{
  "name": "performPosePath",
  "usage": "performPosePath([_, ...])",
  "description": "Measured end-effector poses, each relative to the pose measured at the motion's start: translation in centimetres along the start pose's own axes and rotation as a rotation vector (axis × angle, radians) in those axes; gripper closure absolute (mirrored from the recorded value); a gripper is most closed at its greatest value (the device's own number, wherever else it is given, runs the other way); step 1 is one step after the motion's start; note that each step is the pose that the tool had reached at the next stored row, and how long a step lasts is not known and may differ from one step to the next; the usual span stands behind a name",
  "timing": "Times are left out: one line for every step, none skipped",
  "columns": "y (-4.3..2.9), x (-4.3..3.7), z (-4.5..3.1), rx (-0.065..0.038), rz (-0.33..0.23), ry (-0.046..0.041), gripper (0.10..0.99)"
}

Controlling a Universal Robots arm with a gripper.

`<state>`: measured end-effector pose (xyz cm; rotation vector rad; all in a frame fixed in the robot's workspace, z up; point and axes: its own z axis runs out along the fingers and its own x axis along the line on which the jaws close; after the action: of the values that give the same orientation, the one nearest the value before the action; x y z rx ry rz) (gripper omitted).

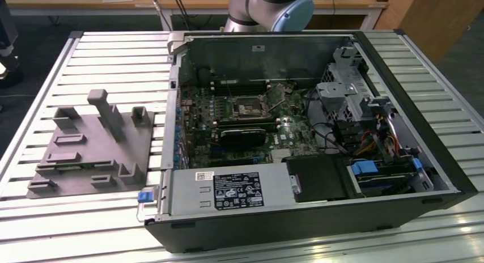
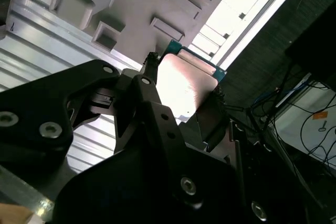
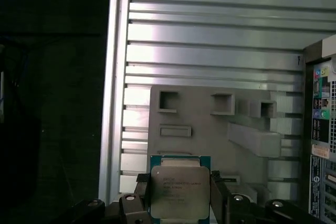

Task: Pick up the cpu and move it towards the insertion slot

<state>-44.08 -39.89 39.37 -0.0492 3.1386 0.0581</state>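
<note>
Holding: the pincer [image 3: 180,205] is closed on the cpu [image 3: 180,191]. In both wrist views one black finger [image 3: 140,200] presses on each of two opposite edges.
Cpu: a flat, nearly square chip with a silvery top and a thin greenish rim. Its top face is turned to the first wrist camera.
Place of the cpu: it hangs over the grey fixture plate [image 3: 210,124]. It seems to be lifted clear of the plate, though the gap itself cannot be judged well.
Plate: it lies on the slatted worktop [image 1: 113,53], at the exterior view's left of the open computer case [image 1: 302,229].
Insertion slot [image 1: 248,109]: a dark square in a thin metal frame on the motherboard inside the case, just beside the black heatsink block [image 1: 242,137].
Deciding relation: from the plate, the slot lies toward the exterior view's right, with the case wall between. The cpu and the slot are therefore well apart.
Axis: the cpu has no clear long side. Its edges run about parallel to the edges of the plate.
Arm: there is one arm only, and its base [image 1: 272,8] stands at the far side of the case.
Progress: the pick looks done, and the way to the slot seems hardly begun.
</note>
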Motion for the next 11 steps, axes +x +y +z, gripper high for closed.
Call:
performPosePath([0.02, 0.0, -0.09, 0.0, 0.0, 0.0, 0.545])
performPosePath([0.03, -0.02, -0.13, 0.0, 0.0, -0.0001, 0.545])
performPosePath([0.03, -0.12, -0.14, 0.0, 0.0, -0.0002, 0.545])
performPosePath([0.03, -0.3, -0.16, 0.0, 0.0, 0.0, 0.545])
performPosePath([0.02, -0.55, -0.16, 0.0, 0.0, 0.0, 0.545])
performPosePath([0.02, -0.8, -0.16, 0.0, 0.001, 0.0, 0.545])
performPosePath([0.01, -1.07, -0.15, 0.0, 0.001, 0.0, 0.545])
performPosePath([0.0, -1.32, -0.15, 0.0, 0.001, -0.0001, 0.545])
performPosePath([-0.01, -1.56, -0.15, 0.0, 0.002, -0.0001, 0.545])
performPosePath([-0.02, -1.82, -0.16, 0.0, 0.002, 0.0, 0.545])
performPosePath([-0.02, -2.08, -0.16, 0.0, 0.003, 0.0, 0.545])
